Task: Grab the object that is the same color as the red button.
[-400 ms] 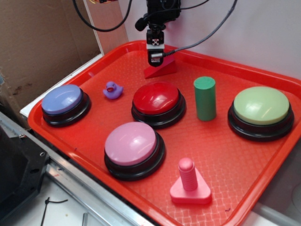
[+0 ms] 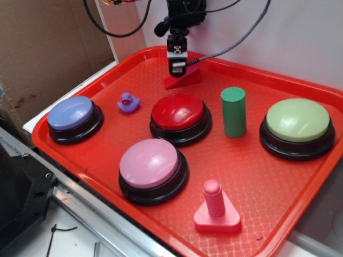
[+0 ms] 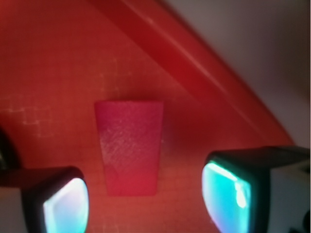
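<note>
Red button (image 2: pixel 178 111) mid-tray, red wedge (image 2: pixel 185 78) behind it near the red tray's (image 2: pixel 257 80) far rim, gripper (image 3: pixel 146 194) spread wide above it (wedge lying flat between the two fingers (image 3: pixel 228 194), touching neither), nothing gripped.

Red wedge (image 2: pixel 184 78) on a red grid-textured tray (image 2: pixel 252 176); dark-red button (image 2: pixel 178 111), pink button (image 2: pixel 149 163), green cylinder (image 2: pixel 233 111).
</note>
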Controlling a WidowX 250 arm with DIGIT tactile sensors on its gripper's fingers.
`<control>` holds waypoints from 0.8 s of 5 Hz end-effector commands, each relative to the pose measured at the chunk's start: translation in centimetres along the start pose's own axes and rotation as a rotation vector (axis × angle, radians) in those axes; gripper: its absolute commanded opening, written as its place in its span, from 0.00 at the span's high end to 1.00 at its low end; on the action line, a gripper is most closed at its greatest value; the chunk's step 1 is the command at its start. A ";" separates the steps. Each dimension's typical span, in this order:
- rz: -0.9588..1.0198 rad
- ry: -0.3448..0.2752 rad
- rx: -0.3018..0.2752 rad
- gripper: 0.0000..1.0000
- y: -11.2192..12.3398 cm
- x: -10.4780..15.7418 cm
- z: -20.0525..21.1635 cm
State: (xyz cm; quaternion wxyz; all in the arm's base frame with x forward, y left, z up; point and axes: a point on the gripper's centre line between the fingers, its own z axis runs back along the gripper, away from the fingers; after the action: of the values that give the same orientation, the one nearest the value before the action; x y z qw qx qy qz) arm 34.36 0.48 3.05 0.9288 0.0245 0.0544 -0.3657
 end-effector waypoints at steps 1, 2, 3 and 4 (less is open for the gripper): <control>-0.027 0.060 -0.032 0.00 -0.5 0.2 -2.9; -0.023 0.084 -0.053 1.00 -0.7 0.5 -4.2; 0.000 0.092 -0.052 1.00 -0.4 0.9 -3.6; 0.011 0.093 -0.053 1.00 -0.3 0.5 -2.0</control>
State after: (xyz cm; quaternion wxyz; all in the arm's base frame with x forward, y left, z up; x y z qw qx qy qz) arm 34.10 0.33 0.48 0.9288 0.0156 0.1174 -0.3511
